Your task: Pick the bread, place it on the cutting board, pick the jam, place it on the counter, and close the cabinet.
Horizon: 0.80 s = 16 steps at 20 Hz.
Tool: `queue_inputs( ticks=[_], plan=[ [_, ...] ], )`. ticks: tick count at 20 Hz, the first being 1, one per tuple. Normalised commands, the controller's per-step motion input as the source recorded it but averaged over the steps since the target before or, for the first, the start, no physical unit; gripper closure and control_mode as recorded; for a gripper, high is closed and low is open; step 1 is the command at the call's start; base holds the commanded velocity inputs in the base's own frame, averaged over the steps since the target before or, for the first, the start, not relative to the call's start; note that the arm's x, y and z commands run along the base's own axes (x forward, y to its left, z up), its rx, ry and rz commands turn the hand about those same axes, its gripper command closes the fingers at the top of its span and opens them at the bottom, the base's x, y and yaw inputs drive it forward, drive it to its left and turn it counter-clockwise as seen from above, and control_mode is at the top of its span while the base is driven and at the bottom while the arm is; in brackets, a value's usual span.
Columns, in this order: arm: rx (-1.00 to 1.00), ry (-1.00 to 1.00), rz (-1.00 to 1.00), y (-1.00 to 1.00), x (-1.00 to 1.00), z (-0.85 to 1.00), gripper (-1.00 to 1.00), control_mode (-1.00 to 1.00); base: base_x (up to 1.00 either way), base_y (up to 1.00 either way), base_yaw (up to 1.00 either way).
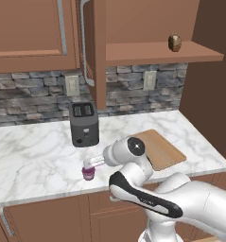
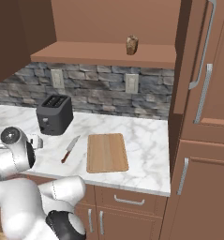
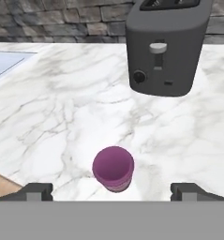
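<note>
The purple jam (image 3: 113, 168) stands upright on the white marble counter (image 1: 34, 151), in front of the toaster. My gripper (image 3: 112, 191) hovers just over the jam (image 1: 88, 173), open wide, with a fingertip on either side and neither touching it. The bread (image 1: 175, 42) sits on the shelf inside the open cabinet (image 1: 88, 42), seen too as the brown lump of bread (image 2: 131, 45) in the right base view. The bare cutting board (image 2: 107, 152) lies on the counter to the right of the arm, and nothing rests on it.
A dark toaster (image 1: 83, 124) stands against the stone backsplash behind the jam. A red-handled knife (image 2: 70, 149) lies between toaster and cutting board. The open cabinet door (image 2: 193, 61) juts out over the counter. A pale sink edge (image 3: 5, 63) shows far left.
</note>
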Motion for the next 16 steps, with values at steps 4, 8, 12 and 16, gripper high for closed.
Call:
queue_inputs(
  ticks=[4, 8, 12, 16],
  plan=[
    [0.0, 0.0, 0.0, -0.23, -0.22, 0.06, -1.0, -1.0, 0.0, 0.0, 0.0],
    [0.0, 0.0, 0.0, -0.27, -0.25, 0.07, -1.0, -1.0, 0.0, 0.0, 0.0],
    [0.0, 0.0, 0.0, -0.27, -0.23, 0.05, -1.0, -1.0, 0.0, 0.0, 0.0],
    [0.0, 0.0, 0.0, -0.26, -0.19, 0.07, -1.0, -1.0, 0.0, 0.0, 0.0]
  ],
)
